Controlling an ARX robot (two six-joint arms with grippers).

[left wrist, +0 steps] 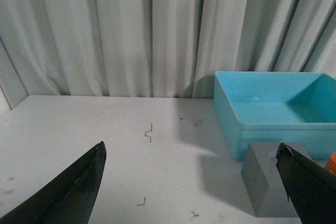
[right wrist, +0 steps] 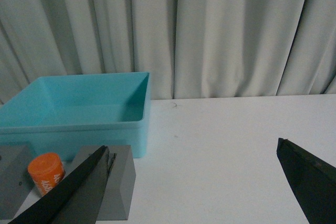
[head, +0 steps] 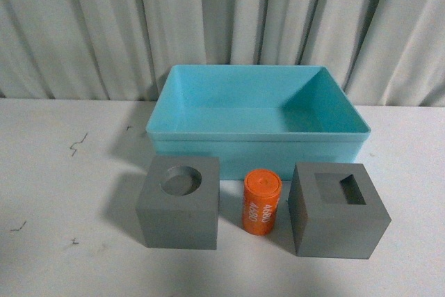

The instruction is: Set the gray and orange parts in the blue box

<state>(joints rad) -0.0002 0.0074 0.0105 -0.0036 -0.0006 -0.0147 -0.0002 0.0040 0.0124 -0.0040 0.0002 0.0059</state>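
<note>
While our left tool (left wrist: pixel 190 148) and right tool (right wrist: pixel 192 145) hang wide open and empty, we see the risk in spacing: the orange cylinder (head: pixel 261 201) stands close between the round-recess cube (head: pixel 179 199) and square-recess cube (head: pixel 338 210), so a finger reaching for either could topple it. All three sit on the table (head: pixel 62 241) before the empty blue box (head: pixel 257 145). Only the front view shows the recesses; only wrist views, our tools.

Smooth plastic blue box (head: pixel 257 145), matte gray cubes (head: pixel 179 203), cloth curtain (head: pixel 222 19), matte white table (head: pixel 62 227).
</note>
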